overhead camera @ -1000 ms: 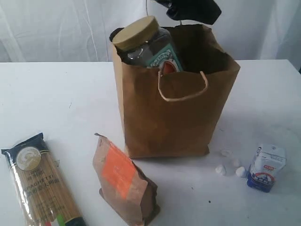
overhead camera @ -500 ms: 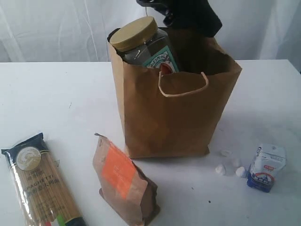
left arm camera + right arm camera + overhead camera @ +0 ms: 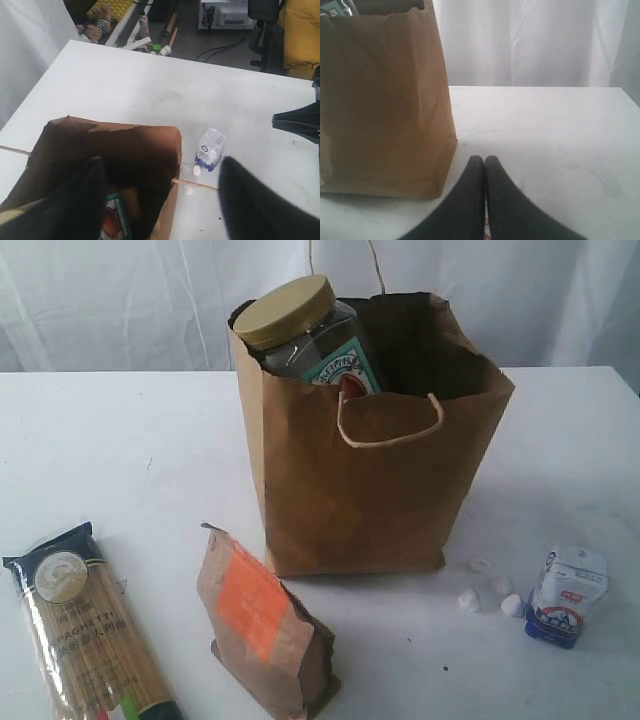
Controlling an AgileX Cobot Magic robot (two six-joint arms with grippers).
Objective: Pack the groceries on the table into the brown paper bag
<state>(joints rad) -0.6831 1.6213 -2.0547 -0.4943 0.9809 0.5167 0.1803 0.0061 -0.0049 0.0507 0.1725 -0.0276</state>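
The brown paper bag (image 3: 370, 440) stands upright mid-table with the tan-lidded clear jar (image 3: 300, 325) leaning inside at its left corner. On the table (image 3: 120, 440) lie the spaghetti packet (image 3: 85, 625), the orange-labelled brown pouch (image 3: 262, 625) and the small white-blue packet (image 3: 567, 595). Neither gripper shows in the exterior view. My left gripper (image 3: 162, 162) hovers over the bag (image 3: 100, 137), open and empty, with the jar's label (image 3: 116, 220) below it. My right gripper (image 3: 484, 159) is shut low over the table beside the bag (image 3: 385, 100).
Small white lumps (image 3: 488, 595) lie between the bag and the white-blue packet (image 3: 210, 149). A white curtain (image 3: 120, 300) hangs behind the table. The right gripper's dark tip (image 3: 300, 122) shows in the left wrist view. Floor clutter (image 3: 150, 30) lies beyond the table's far edge.
The left gripper, which hung over the bag's back rim, has risen out of the exterior view. The jar and bag shifted slightly left, then settled.
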